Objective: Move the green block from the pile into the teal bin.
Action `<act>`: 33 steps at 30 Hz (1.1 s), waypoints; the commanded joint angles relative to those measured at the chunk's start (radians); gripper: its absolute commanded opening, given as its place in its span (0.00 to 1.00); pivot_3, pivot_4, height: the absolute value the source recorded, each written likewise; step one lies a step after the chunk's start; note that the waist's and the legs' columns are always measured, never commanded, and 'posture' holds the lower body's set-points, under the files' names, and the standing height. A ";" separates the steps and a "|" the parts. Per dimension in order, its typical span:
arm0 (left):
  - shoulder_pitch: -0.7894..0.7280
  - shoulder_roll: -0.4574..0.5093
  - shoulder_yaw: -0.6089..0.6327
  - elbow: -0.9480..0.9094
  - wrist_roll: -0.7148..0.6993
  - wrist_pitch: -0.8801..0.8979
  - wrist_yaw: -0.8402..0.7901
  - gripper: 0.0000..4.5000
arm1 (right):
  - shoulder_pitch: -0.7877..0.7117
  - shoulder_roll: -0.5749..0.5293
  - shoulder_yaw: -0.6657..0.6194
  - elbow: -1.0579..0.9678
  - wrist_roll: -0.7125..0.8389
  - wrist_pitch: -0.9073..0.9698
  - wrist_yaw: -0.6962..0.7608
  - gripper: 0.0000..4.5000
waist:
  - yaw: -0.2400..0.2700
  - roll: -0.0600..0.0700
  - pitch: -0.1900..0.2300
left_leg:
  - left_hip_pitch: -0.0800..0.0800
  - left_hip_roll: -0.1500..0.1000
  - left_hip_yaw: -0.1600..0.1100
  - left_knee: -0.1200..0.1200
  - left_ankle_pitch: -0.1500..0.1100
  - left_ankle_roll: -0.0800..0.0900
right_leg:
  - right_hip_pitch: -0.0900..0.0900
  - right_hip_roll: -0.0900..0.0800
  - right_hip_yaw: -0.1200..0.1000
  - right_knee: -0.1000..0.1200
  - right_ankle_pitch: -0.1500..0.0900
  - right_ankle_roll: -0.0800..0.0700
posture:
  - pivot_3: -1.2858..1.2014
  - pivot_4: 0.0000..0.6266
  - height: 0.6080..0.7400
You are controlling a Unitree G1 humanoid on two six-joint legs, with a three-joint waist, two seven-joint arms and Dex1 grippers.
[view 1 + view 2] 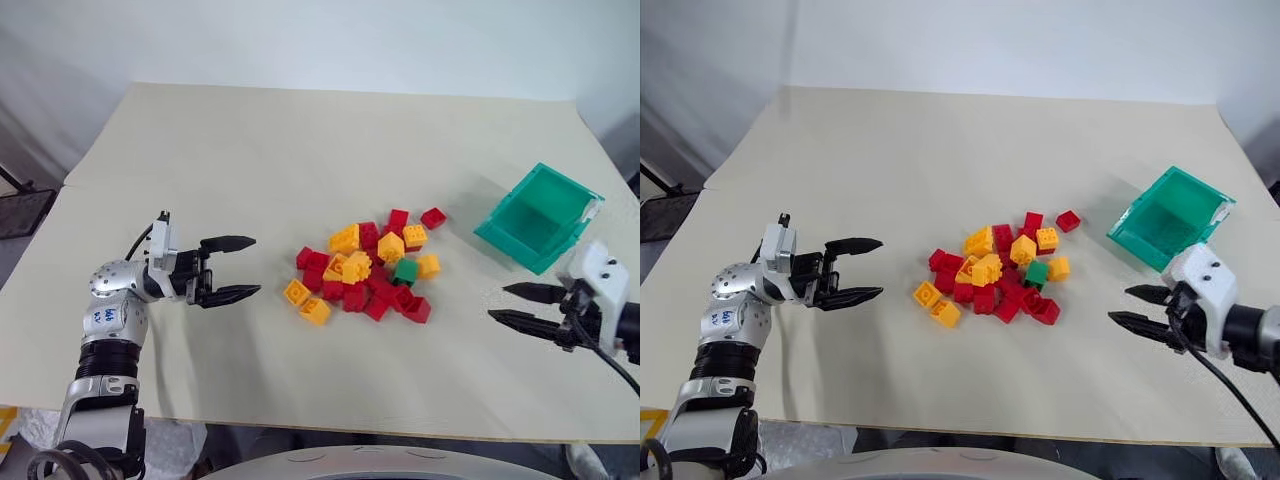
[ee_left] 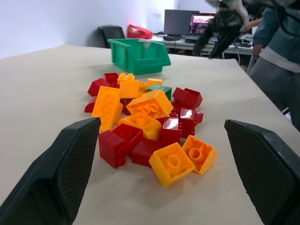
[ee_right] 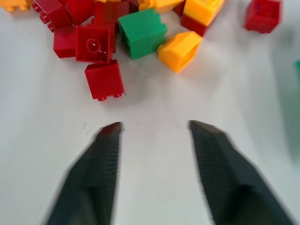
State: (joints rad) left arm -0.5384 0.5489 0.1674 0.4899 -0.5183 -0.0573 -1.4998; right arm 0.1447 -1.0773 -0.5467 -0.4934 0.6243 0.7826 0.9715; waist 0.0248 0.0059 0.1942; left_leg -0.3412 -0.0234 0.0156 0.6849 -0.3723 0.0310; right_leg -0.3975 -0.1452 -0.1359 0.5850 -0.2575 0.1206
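Observation:
The green block (image 1: 405, 271) lies on the right side of the pile (image 1: 352, 268) of red and yellow-orange bricks, mid-table. In the right wrist view the green block (image 3: 142, 33) rests between a red brick and a yellow-orange one. The teal bin (image 1: 560, 200) stands at the right, behind the pile, upright. My right gripper (image 1: 498, 302) hovers open and empty to the right of the pile, in front of the bin, pointing at the bricks. My left gripper (image 1: 255, 266) is open and empty left of the pile, pointing right at it.
The beige table (image 1: 250, 150) has bare room behind and in front of the pile. A single red brick (image 1: 433, 217) lies apart between pile and bin. In the left wrist view a person (image 2: 281, 51) stands beyond the table's far side, near a desk with a laptop.

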 commanded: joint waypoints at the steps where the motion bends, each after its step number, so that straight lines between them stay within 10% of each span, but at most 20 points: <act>1: -0.004 0.008 0.007 -0.013 -0.012 -0.013 -0.033 1.00 | -0.027 -0.016 -0.010 -0.031 0.017 0.004 0.007 0.87 | 0.001 0.000 0.000 | 0.000 0.000 0.000 0.000 0.000 0.000 | 0.000 0.000 0.000 0.000 0.000 0.000 | 0.52 0.24 1.00; 12: 0.046 0.009 0.018 -0.080 -0.019 -0.014 -0.003 1.00 | -0.593 0.138 0.555 0.144 -0.085 0.146 -0.166 0.98 | -0.002 -0.001 0.001 | -0.003 0.001 0.000 0.000 0.000 -0.001 | -0.004 -0.001 0.003 -0.001 0.002 -0.002 | 0.52 0.24 1.00; 26: 0.130 0.009 0.036 -0.184 -0.031 -0.002 0.049 1.00 | -0.903 0.221 0.953 0.429 -0.342 0.180 -0.034 0.98 | -0.002 -0.001 0.001 | -0.020 -0.001 -0.001 0.016 0.000 0.001 | -0.015 0.000 0.000 0.003 0.005 0.001 | 0.52 0.24 1.00; 33: 0.137 0.008 0.034 -0.219 -0.033 0.015 0.068 1.00 | -0.901 0.262 0.871 0.392 -0.328 0.171 -0.045 0.59 | -0.004 -0.001 0.001 | -0.019 0.000 0.000 0.015 0.000 0.001 | -0.015 0.000 0.001 0.004 0.006 0.001 | 0.52 0.24 1.00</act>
State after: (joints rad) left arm -0.4069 0.5499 0.1871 0.3107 -0.5240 -0.0445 -1.4358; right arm -0.7623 -0.8109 0.3580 -0.0709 0.2941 0.9438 0.9264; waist 0.0204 0.0045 0.1951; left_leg -0.3601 -0.0238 0.0159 0.7004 -0.3723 0.0323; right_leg -0.4130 -0.1452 -0.1354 0.5886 -0.2515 0.1212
